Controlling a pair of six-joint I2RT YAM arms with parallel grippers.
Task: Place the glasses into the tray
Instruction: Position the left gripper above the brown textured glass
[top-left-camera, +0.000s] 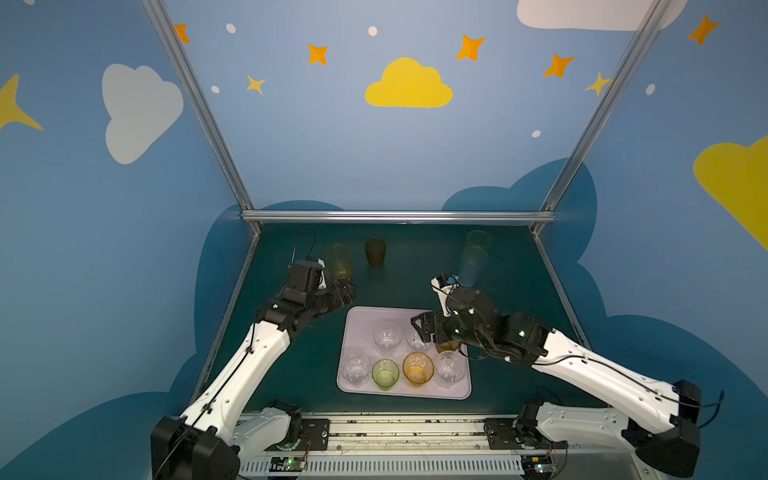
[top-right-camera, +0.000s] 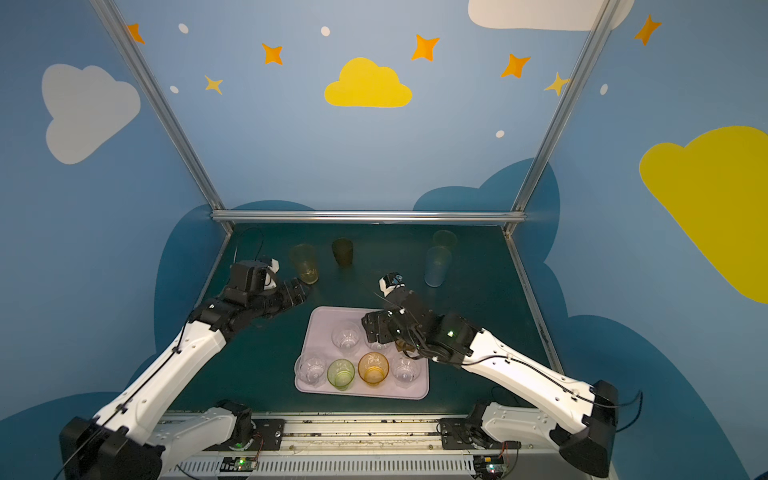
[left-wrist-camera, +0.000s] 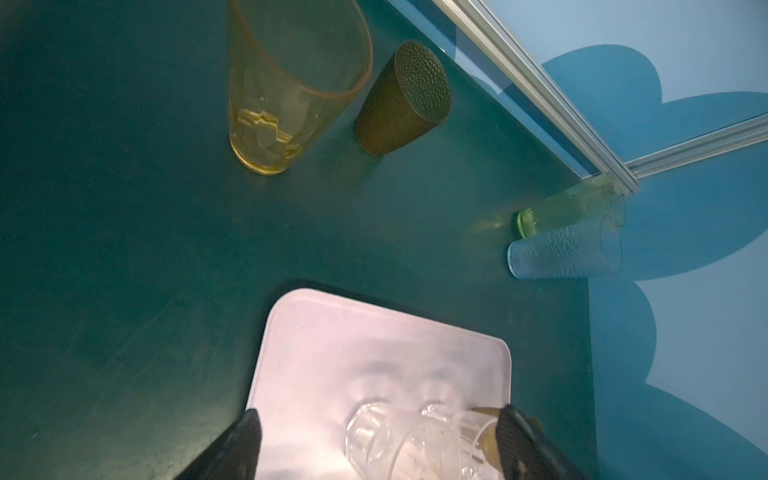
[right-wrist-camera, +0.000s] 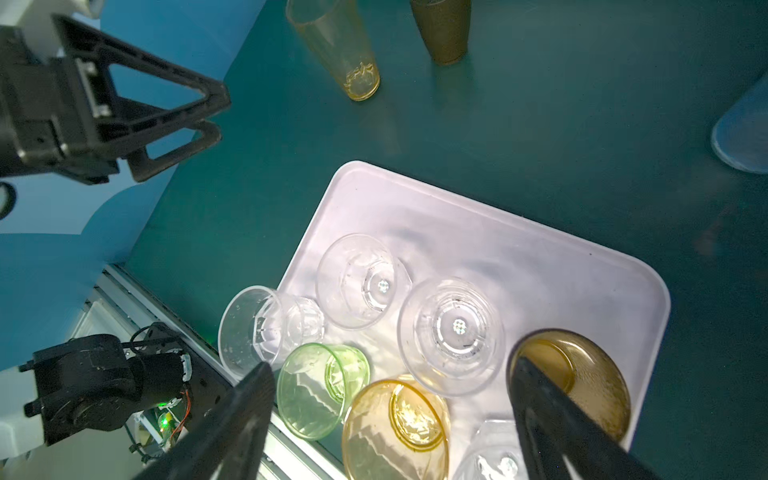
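Jaws on the left gripper (top-left-camera: 348, 291) stood spread, empty, beside the yellow glass (top-left-camera: 340, 262) at eleven o'clock from the tray (top-left-camera: 365, 320) — an off-centre squeeze could topple it. Right gripper (top-left-camera: 419, 328), also spread, hung over the brown glass (right-wrist-camera: 594, 374) in the tray; a low exit might clip it.

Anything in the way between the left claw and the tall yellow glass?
Nothing visible. The open left claw is beside the tall yellow glass, with only bare table between them; the brown glass stands apart, off to one side.
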